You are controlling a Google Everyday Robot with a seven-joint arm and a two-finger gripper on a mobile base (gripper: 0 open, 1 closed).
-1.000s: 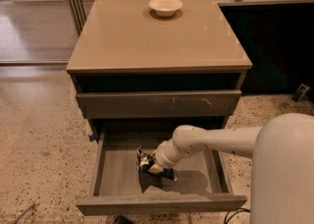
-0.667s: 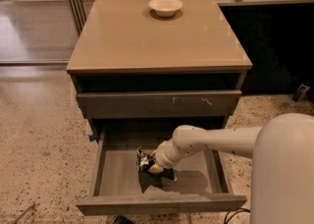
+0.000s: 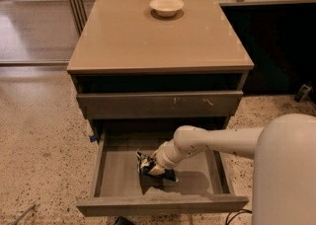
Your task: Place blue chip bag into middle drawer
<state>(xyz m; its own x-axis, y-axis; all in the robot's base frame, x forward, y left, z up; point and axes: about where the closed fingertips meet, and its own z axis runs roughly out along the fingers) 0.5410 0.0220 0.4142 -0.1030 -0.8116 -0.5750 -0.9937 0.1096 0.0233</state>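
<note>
The blue chip bag (image 3: 146, 165) is inside the pulled-out middle drawer (image 3: 118, 174), near the middle of its flat grey floor. My gripper (image 3: 153, 166) reaches down into the drawer from the right and sits right at the bag, which covers its tips. The white arm (image 3: 217, 140) crosses over the drawer's right half. I cannot tell whether the bag rests on the drawer floor or is held just above it.
A white bowl (image 3: 167, 6) stands at the back of the tan cabinet top (image 3: 148, 41). A shut grey drawer front with pale scratch marks (image 3: 158, 104) is above the open drawer. The cabinet stands on a speckled floor (image 3: 39, 145). The robot's white body (image 3: 286, 169) fills the lower right.
</note>
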